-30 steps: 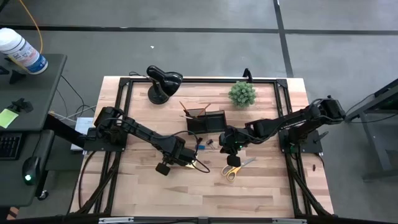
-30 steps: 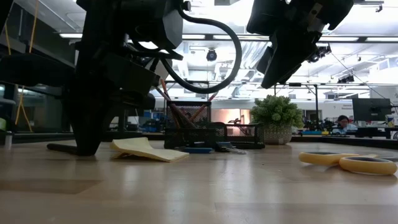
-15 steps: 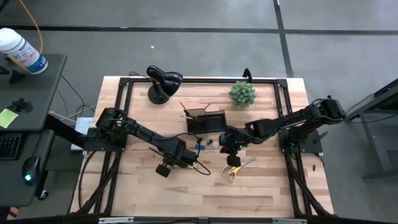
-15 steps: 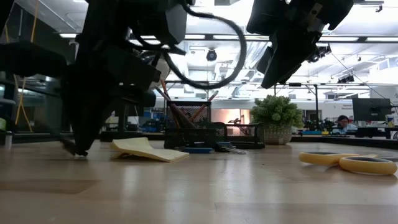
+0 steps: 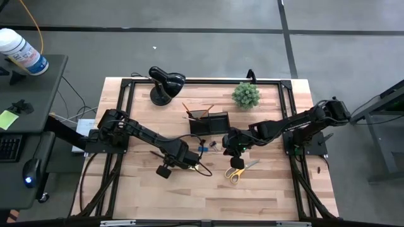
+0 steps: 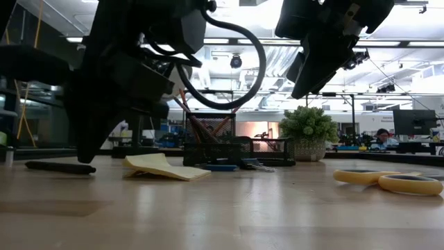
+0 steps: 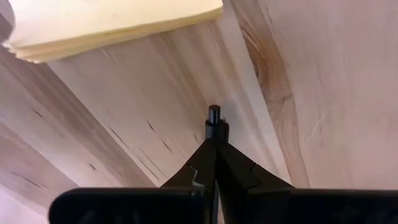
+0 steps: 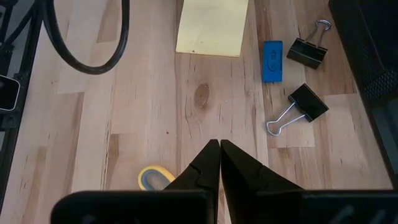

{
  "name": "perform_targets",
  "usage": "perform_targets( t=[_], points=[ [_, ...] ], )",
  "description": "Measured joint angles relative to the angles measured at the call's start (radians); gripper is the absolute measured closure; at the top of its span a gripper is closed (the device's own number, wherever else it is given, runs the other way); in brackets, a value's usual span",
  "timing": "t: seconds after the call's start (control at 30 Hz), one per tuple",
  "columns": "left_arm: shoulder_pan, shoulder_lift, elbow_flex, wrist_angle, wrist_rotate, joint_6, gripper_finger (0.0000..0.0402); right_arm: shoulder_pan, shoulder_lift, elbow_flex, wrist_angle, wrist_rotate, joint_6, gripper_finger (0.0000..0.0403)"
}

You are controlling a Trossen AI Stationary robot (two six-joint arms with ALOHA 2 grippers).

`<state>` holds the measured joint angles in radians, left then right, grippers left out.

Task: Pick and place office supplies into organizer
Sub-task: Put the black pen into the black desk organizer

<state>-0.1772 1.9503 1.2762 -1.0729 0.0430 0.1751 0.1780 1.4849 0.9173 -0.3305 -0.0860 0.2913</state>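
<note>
1. The dark pen point(image 6: 61, 167) lies flat on the surface point(image 6: 229, 215), left of the sticky-note pad point(image 6: 165, 167).
2. The left gripper point(image 7: 216, 140) is closed. A dark nub at its tips looks like the pen's end, but the pen lies under the fingers, not between them.
3. The pen still has to be gripped. Then I would lift slowly and keep the pen from swinging.
4. The organizer point(image 5: 208, 123) stands further back and to the right, with pens already in its tall cup. Carry over the pad, tip the pen upright, and release only above that cup.
5. The right gripper point(image 8: 219, 144) hangs closed and empty near the scissors point(image 5: 237, 171), blue block point(image 8: 272, 61) and clips point(image 8: 308, 102). Keep clear of it.
</note>
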Motion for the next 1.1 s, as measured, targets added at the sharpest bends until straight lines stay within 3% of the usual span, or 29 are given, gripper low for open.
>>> perform_targets(
  t=[1.1],
  points=[
    [0.000,-0.003,0.001,0.010,0.047,0.027,0.0389,0.000,0.000,0.000,0.000,0.000,-0.003,0.0392]
  ],
)
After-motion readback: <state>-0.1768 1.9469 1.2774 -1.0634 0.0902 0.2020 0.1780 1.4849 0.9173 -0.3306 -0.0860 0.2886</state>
